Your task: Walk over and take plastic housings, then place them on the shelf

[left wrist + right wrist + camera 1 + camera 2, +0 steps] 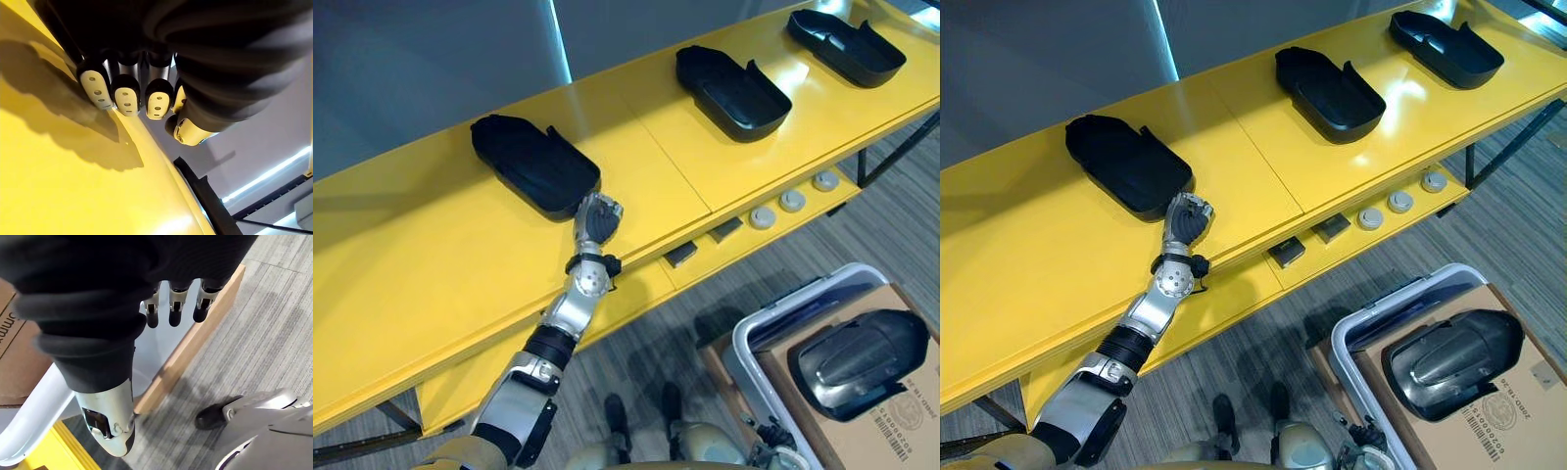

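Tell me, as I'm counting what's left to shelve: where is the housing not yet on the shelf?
The housing lies lower right in the left eye view, on the cardboard box in the pale bin.

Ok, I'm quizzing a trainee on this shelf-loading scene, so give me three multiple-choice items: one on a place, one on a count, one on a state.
1. Where does the fourth housing lie?
A) on the cardboard box in the bin
B) on the floor
C) in a hand

2. How many housings lie on top of the yellow shelf?
A) two
B) three
C) five

3. How does the fourth housing lie?
A) hollow side up
B) domed side up
C) on end

Key: 1A, it rests on the box inside the bin; 2B, three lie spaced along the top; 3B, its rounded back faces up.
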You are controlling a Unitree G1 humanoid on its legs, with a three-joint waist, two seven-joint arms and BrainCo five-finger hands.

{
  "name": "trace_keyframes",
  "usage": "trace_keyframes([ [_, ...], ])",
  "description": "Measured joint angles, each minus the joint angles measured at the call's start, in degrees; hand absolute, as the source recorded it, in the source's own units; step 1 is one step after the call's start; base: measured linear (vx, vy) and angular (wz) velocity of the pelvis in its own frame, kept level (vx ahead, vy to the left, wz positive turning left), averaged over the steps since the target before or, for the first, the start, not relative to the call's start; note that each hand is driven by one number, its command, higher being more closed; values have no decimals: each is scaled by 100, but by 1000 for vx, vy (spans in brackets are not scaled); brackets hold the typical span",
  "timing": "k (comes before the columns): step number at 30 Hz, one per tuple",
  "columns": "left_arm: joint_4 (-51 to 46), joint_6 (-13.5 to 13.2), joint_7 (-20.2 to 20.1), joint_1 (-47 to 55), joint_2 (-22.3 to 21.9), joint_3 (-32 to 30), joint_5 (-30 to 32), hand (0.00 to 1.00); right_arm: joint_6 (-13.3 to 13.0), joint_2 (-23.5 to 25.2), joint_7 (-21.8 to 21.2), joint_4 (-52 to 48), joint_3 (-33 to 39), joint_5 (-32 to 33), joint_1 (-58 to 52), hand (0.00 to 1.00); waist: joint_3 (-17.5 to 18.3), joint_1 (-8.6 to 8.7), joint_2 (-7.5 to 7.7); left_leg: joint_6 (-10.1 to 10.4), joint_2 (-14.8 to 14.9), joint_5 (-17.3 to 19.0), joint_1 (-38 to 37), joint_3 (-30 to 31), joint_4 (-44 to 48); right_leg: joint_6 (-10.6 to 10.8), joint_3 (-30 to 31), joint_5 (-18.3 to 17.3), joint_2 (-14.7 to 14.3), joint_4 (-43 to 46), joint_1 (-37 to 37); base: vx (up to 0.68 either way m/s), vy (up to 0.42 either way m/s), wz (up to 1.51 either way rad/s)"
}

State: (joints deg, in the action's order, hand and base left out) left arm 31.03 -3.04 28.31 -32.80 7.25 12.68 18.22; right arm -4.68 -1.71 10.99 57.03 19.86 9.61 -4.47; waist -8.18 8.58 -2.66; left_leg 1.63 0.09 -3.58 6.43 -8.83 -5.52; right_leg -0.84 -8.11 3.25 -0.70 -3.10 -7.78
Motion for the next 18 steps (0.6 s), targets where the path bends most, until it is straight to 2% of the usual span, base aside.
trace_keyframes([
  [11,28,78,71,24,-22,-377,-193,100,-3,15,2,-3,-2,-1,19,0,-30,-4,25,1,-1,0,-120,75,-6,2,-93,-2,2,-41,179,17,18,5],
  [18,-70,80,70,107,-22,-384,-237,100,-3,14,2,-4,-2,-1,18,0,-31,-10,27,1,-1,0,-132,95,-27,2,-122,-2,4,-51,208,0,0,0],
])
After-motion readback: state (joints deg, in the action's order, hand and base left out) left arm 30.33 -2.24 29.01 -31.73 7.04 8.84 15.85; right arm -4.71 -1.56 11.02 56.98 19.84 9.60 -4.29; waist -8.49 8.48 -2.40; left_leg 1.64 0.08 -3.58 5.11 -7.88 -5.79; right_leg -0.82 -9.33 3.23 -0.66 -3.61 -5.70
